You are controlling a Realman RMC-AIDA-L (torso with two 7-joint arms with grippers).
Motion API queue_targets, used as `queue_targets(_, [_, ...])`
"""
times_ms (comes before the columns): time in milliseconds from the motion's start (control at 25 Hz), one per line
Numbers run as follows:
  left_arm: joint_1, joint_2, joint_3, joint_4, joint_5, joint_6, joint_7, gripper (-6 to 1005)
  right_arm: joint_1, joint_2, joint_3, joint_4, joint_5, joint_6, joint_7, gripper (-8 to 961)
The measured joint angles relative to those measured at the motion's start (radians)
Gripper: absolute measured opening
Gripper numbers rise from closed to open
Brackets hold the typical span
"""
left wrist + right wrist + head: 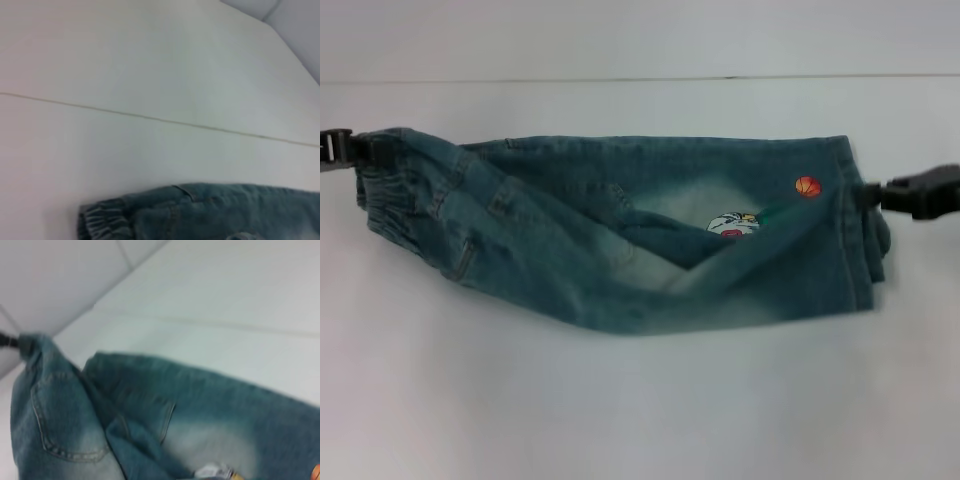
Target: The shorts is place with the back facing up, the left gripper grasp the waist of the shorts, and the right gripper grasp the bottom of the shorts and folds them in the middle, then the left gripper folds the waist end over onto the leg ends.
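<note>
White tabletop (640,420) fills the head view, with one thin seam line (640,79) running across its far part and more white tabletop beyond. Denim shorts (620,250) stretch sideways across the middle of the table, folded lengthwise, the fold sagging into a shallow V along the near edge. Left gripper (350,150) sits at the far-left edge of the head view, fingers pinched onto the far corner of the gathered waist (385,195), which hangs bunched just below it. Right gripper (875,195) reaches in from the right edge, fingers closed on the leg hems (855,240); the hem stitching runs near-vertical just inside the grip. Orange basketball patch (807,186) lies close to that hem, and part of the cartoon embroidery (735,224) peeks out of the fold toward centre. Two patch pockets show on the waist half. Cloth between the two grips looks slack and creased. Left wrist view shows only the ruched waistband (102,222) and a strip of denim against bare table; own fingers not visible there. Right wrist view shows two pockets (65,415), faded denim, and the left gripper's tip (10,341) at the far waist corner.
</note>
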Motion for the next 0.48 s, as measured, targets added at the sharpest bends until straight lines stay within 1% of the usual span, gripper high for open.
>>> queue_targets(200, [0.0,0.004,-0.001,-0.007,0.007,-0.039,-0.039,83,0.015,-0.006,0.005,0.019,0.052,0.061,0.014,5])
queue_targets(360, [0.002,0.004,-0.003,-0.023,0.009,-0.1,-0.076,83,0.034,-0.002,-0.006,0.03,0.053,0.128,0.037,5])
queue_targets(480, [0.002,0.003,-0.003,-0.056,0.004,-0.149,-0.086,84,0.052,0.001,-0.018,0.063,0.047,0.209,0.046,6])
